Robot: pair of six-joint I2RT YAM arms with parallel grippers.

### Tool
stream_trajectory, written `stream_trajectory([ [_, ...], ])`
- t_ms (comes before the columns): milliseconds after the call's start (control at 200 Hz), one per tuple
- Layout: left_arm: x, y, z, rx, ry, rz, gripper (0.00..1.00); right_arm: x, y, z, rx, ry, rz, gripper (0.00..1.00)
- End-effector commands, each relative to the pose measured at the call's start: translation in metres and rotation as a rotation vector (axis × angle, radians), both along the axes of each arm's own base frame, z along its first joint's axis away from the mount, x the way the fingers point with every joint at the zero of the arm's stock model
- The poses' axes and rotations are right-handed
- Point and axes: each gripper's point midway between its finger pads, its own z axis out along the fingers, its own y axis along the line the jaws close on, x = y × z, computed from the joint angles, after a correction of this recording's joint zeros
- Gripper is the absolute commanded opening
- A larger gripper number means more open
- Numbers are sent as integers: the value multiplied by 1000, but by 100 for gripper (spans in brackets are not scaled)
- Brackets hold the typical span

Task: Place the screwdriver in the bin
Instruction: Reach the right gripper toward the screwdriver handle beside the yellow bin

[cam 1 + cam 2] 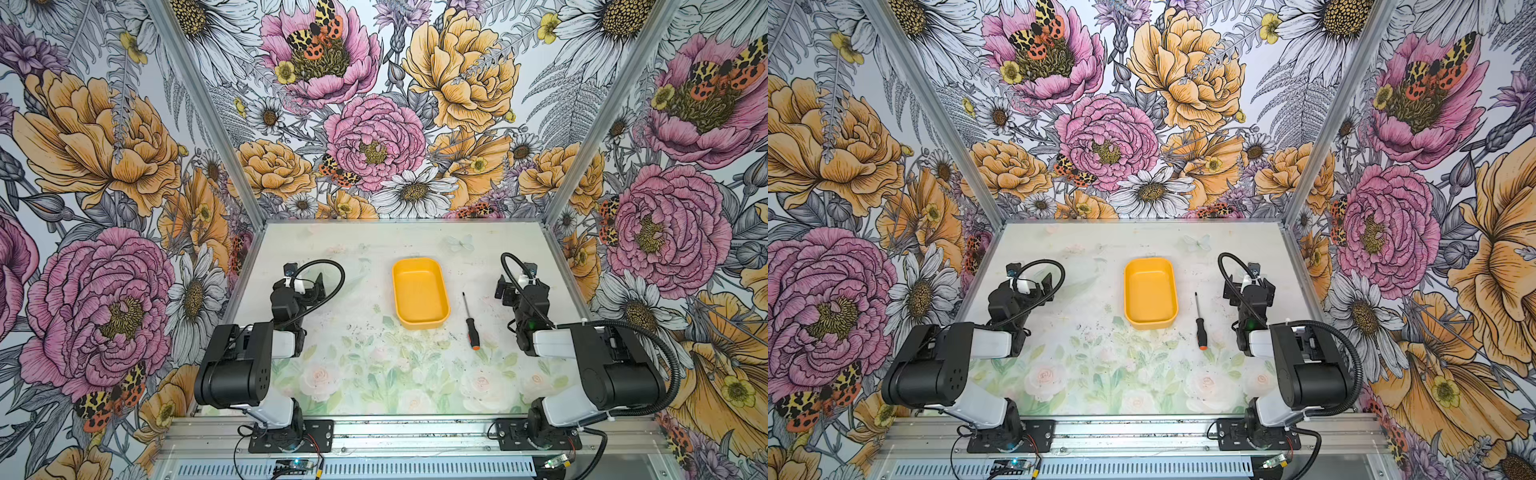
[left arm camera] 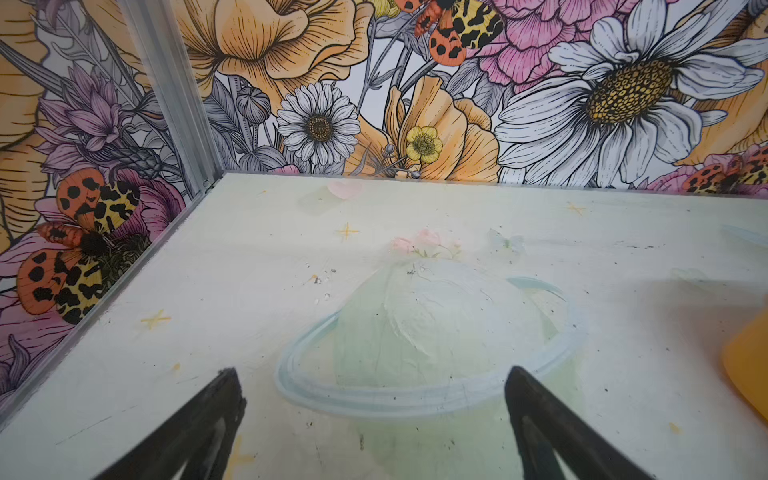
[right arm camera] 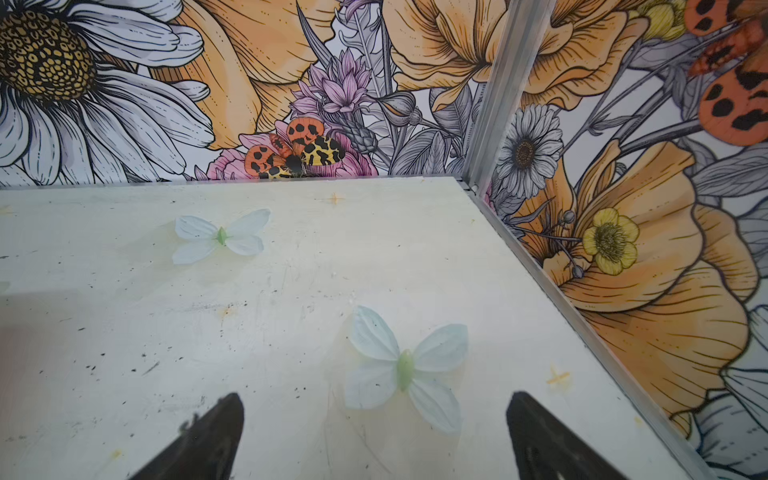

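Floral wall panels [image 1: 374, 124] are enclosing a pale painted worktop [image 1: 374, 374]; in both top views the yellow-orange bin [image 1: 420, 291] is sitting empty near its middle, and the screwdriver [image 1: 470, 322] is lying flat on the worktop just right of it, not touching, between the bin and the right arm [image 1: 602, 365], shaft pointing toward the back wall, orange cap toward the front. In the left wrist view the left end effector [image 2: 372, 370] is hovering wide open over bare worktop, a corner of the bin showing at the edge. In the right wrist view the right end effector [image 3: 374, 394] is standing wide open too, gripping nothing, near a printed pale butterfly [image 3: 405, 365]
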Motion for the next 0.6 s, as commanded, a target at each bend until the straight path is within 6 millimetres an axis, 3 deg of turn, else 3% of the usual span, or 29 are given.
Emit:
stream_trajectory([
  [0,1,-3,4,-20,-13,-15,99,3,1,4,12,-23,10,100],
  [270,-1,-3,10,-19,-27,-18,99,5,0,3,33,-14,26,99],
  [325,-5,-7,21,-12,-36,-30,99,2,-6,7,20,-28,-22,89],
  [475,-17,-20,58,-31,-2,-60,99,1,-8,40,-4,26,-67,84],
  [591,-25,-45,80,-91,5,-145,99,1,14,65,119,112,13,85],
])
